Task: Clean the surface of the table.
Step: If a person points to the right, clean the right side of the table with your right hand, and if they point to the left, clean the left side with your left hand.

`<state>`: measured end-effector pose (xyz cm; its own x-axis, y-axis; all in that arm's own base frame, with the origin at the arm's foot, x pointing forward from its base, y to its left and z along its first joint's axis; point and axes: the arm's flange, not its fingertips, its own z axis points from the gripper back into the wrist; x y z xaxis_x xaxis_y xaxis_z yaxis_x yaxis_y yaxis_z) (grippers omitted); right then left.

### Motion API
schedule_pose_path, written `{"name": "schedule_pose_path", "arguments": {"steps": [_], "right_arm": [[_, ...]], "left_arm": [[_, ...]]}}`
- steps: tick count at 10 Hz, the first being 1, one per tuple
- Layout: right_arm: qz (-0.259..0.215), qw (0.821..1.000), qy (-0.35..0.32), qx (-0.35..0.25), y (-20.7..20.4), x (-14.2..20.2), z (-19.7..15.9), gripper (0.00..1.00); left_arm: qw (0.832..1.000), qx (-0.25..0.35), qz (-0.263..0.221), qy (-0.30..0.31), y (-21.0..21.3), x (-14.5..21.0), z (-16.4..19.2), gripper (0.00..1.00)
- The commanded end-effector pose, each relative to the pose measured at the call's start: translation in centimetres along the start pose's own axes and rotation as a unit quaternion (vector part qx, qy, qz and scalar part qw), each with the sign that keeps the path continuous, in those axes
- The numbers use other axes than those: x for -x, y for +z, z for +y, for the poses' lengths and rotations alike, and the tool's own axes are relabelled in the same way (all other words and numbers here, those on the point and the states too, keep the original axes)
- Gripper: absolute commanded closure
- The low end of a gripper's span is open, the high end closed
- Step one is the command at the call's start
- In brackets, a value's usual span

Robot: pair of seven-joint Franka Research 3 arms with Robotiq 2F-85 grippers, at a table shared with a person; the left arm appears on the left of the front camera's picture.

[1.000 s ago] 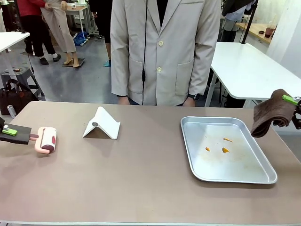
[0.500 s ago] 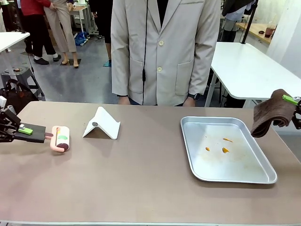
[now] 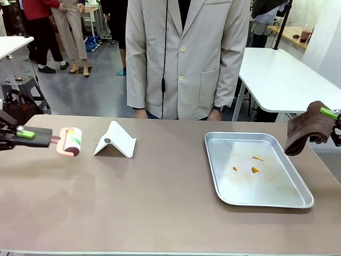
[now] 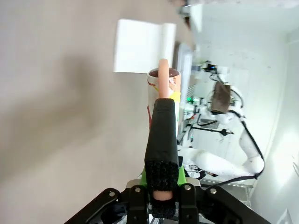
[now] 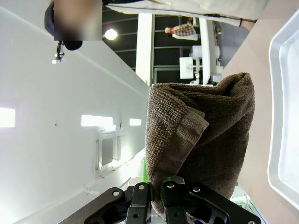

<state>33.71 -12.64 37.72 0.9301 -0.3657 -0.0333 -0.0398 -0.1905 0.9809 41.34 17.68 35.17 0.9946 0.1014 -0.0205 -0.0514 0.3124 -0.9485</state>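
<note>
The brownish table (image 3: 160, 208) spans the front view. My left gripper (image 3: 17, 133) comes in at the far left, shut on the black handle (image 4: 161, 140) of a pink lint roller (image 3: 71, 141). The roller (image 4: 163, 86) is held clear of the table top, just left of a white folded stand (image 3: 114, 140). At the right edge my right gripper (image 3: 333, 114) is shut on a brown cloth (image 3: 305, 130) that hangs in the air beyond the tray's right side. The right wrist view shows that cloth (image 5: 201, 135) bunched between my right gripper (image 5: 156, 192) jaws.
A silver metal tray (image 3: 298, 200) with a few orange bits (image 3: 254, 169) lies on the table's right half. A person in a beige jacket (image 3: 184, 58) stands at the far edge. The white stand (image 4: 140, 46) lies just to the right of the roller.
My left gripper has carried the lint roller to the right and up off the table, closer to the white stand. The right arm and cloth have stayed still.
</note>
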Motion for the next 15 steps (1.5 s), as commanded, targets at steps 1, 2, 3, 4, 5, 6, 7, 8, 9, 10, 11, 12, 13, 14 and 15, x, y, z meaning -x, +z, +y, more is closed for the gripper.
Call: {"name": "schedule_pose_path", "arguments": {"steps": [1, 2, 3, 4, 5, 6, 7, 8, 9, 10, 11, 12, 13, 14, 15], "right_arm": [[0.003, 1.000, -0.007, -0.006, 0.1, 0.2, 0.6, 0.98], [0.003, 1.000, -0.007, -0.006, 0.1, 0.2, 0.6, 0.98], [0.003, 1.000, -0.007, -0.006, 0.1, 0.2, 0.6, 0.98], [0.003, 1.000, -0.007, -0.006, 0.1, 0.2, 0.6, 0.98], [0.003, 1.000, -0.007, -0.006, 0.1, 0.2, 0.6, 0.98], [0.003, 1.000, -0.007, -0.006, 0.1, 0.2, 0.6, 0.98], [0.003, 1.000, -0.007, -0.006, 0.1, 0.2, 0.6, 0.98], [0.003, 1.000, -0.007, -0.006, 0.1, 0.2, 0.6, 0.98], [0.003, 1.000, -0.007, -0.006, 0.1, 0.2, 0.6, 0.98], [0.003, 1.000, -0.007, -0.006, 0.1, 0.2, 0.6, 0.98], [0.003, 1.000, -0.007, -0.006, 0.1, 0.2, 0.6, 0.98], [0.003, 1.000, -0.007, -0.006, 0.1, 0.2, 0.6, 0.98], [0.003, 1.000, -0.007, -0.006, 0.1, 0.2, 0.6, 0.98], [0.003, 1.000, -0.007, -0.006, 0.1, 0.2, 0.6, 0.98], [0.003, 1.000, -0.007, -0.006, 0.1, 0.2, 0.6, 0.98]], "left_arm": [[0.998, 0.040, -0.017, -0.034, 4.0, 2.1, -1.3, 0.78], [0.998, 0.054, -0.013, -0.040, 6.1, 3.3, -1.9, 0.78], [0.996, 0.073, -0.006, -0.050, 8.3, 4.6, -2.3, 0.78], [0.994, 0.094, -0.005, -0.057, 10.5, 5.7, -2.5, 0.78], [0.991, 0.123, 0.009, -0.056, 12.8, 6.6, -2.3, 0.78], [0.988, 0.143, 0.020, -0.051, 14.7, 7.1, -1.8, 0.78], [0.985, 0.165, 0.045, -0.039, 16.5, 7.3, -1.1, 0.78], [0.984, 0.171, 0.037, -0.038, 18.1, 7.4, -0.4, 0.78], [0.985, 0.159, 0.049, -0.050, 19.7, 7.8, 0.4, 0.78], [0.983, 0.163, 0.066, -0.046, 20.7, 8.1, 1.2, 0.78], [0.983, 0.165, 0.062, -0.044, 21.6, 8.1, 2.1, 0.78], [0.985, 0.157, 0.065, -0.030, 22.4, 8.0, 3.2, 0.78], [0.989, 0.141, 0.037, -0.030, 10.6, 7.6, 3.2, 0.78], [0.989, 0.141, 0.037, -0.030, 10.6, 7.6, 3.2, 0.78], [0.989, 0.141, 0.037, -0.030, 10.6, 7.6, 3.2, 0.78]]}}
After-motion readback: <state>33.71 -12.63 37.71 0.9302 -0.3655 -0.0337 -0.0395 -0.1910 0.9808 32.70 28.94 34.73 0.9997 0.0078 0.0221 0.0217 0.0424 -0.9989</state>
